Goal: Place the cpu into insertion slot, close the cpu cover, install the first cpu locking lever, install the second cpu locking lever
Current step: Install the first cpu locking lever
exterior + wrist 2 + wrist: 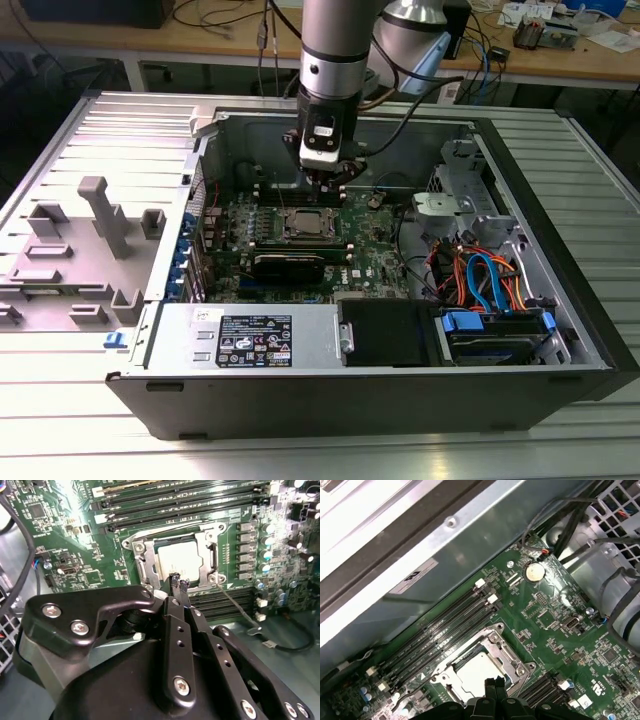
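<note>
Looking across a brightly lit workshop.
Taking in a ribbed silver-grey metal tabletop [320, 455] running across the foreground and out to both sides in the exterior view, catching a pale glare toward the exterior view's left; backing onto a long light-brown wooden workbench [90, 42] on white-painted legs [132, 72], carrying a tangle of thin black cables [225, 15], a dark box-shaped device [90, 8] and small white papers and parts [540, 18] toward the exterior view's right.

Bright light washes the ribbed grey metal desk [330, 455]; the open black computer case [400, 390] is dimmer inside. In the second wrist view glare whitens the green motherboard [50, 510] and the square silver-grey cpu [175, 560].
</note>
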`<act>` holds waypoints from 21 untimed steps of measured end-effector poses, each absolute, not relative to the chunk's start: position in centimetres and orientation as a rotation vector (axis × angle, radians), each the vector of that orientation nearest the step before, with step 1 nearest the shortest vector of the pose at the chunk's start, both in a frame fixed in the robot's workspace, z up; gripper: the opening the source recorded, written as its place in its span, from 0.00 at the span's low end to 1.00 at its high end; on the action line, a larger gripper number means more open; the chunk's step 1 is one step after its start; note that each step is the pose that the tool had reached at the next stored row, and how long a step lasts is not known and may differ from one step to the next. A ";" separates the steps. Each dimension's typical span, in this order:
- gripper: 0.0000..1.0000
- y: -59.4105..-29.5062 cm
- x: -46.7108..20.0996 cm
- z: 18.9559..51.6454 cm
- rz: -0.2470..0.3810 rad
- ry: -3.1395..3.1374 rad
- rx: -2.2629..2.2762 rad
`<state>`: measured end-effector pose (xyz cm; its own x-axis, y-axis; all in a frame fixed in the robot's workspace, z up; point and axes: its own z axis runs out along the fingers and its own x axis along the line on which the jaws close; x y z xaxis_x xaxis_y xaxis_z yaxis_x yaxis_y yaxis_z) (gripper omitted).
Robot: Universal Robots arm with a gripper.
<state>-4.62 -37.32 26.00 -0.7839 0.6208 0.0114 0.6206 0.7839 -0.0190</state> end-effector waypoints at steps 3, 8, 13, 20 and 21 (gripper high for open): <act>0.11 -37.3 -5.2 26.0 0.022 -2.956 -1.012; 0.11 -37.3 -6.4 26.0 0.023 -2.968 -0.976; 0.11 -37.3 -7.6 26.0 0.023 -2.981 -0.937; 0.11 -37.3 -8.6 26.0 0.023 -2.995 -0.894; 0.11 -37.3 -8.7 26.0 0.023 -2.996 -0.888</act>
<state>-8.70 -37.33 26.00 -0.8383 0.5451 0.0116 0.5449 0.8383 -0.0188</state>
